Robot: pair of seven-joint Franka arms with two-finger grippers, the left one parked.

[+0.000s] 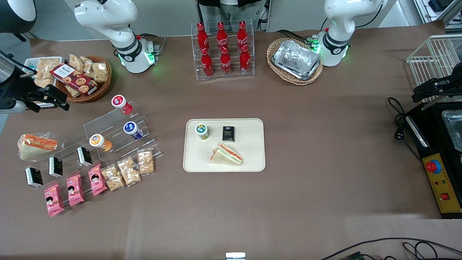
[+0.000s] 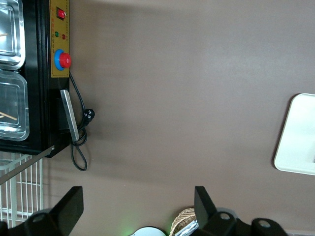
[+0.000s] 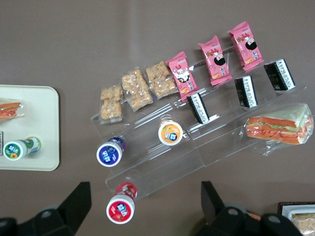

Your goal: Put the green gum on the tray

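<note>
Now, end effector (image 3: 142, 204) spread open, empty, above the snack display, green gum (image 1: 202, 131) upright on tray (image 1: 252, 164).

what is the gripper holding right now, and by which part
Nothing. The gripper is open and empty above the working arm's end of the table; the green gum already stands on the tray.

Robotics lab staged as snack shop. Brown-covered counter (image 1: 306, 144) carries cola bottles in clear rack (image 1: 223, 50), stepped acrylic display (image 1: 119, 133) of gum bottles and packets, wicker basket of cookies (image 1: 85, 77), foil trays (image 1: 296, 59). Control box with red emergency stop (image 1: 433, 167), loose cables, arm bases lit green. Hand (image 1: 47, 97) hangs above counter's working-arm end.
</note>
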